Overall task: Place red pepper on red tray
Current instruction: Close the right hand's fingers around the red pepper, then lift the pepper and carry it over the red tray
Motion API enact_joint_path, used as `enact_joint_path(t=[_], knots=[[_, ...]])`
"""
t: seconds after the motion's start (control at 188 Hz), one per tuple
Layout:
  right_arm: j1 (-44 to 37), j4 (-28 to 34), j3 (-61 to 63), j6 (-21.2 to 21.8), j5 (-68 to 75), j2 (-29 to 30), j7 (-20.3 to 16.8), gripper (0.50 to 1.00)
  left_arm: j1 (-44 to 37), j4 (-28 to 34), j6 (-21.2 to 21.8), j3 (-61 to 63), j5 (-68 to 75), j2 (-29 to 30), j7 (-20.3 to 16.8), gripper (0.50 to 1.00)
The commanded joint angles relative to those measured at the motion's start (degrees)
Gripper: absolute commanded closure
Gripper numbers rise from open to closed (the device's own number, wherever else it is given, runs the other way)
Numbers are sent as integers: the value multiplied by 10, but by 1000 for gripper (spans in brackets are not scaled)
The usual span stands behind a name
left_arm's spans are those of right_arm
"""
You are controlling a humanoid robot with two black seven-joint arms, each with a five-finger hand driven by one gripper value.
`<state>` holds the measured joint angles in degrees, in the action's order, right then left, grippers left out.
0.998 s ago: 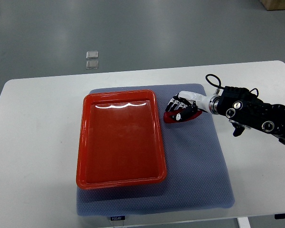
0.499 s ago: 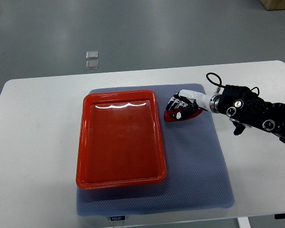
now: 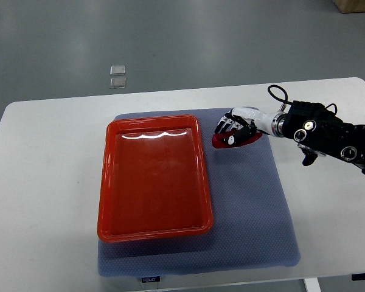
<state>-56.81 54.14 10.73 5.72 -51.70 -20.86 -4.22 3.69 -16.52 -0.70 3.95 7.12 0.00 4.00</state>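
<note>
The red pepper (image 3: 236, 140) sits in the curled fingers of the right hand (image 3: 234, 129), over the grey mat (image 3: 249, 201), just right of the red tray (image 3: 153, 228). The carrying step seems begun; next it must travel left over the rim.

White, rounded-corner tabletop (image 3: 48, 182) over a grey floor. Spread directly on it, a blue-grey textured fabric mat (image 3: 255, 207), filling the middle and reaching the near edge. Bare white surface left and right of the mat.
</note>
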Motion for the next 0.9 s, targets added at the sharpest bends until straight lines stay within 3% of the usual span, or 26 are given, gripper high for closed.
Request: enact_joint_path(t=[0.0, 0.239, 0.51, 0.701, 0.897], knots=[[-3, 0, 0, 2, 0, -3, 0, 930, 0, 0, 0, 0, 0, 0, 0, 500], [-30, 3, 1, 6, 6, -8, 0, 932, 0, 0, 0, 0, 0, 0, 0, 500], [-135, 24, -24, 22, 14, 9, 21, 932, 0, 2, 0, -1, 0, 0, 0, 500], [-219, 23, -122, 24, 15, 83, 21, 932, 0, 3, 0, -1, 0, 0, 0, 500], [-228, 2, -165, 20, 14, 180, 21, 932, 0, 3, 0, -2, 0, 0, 0, 500]])
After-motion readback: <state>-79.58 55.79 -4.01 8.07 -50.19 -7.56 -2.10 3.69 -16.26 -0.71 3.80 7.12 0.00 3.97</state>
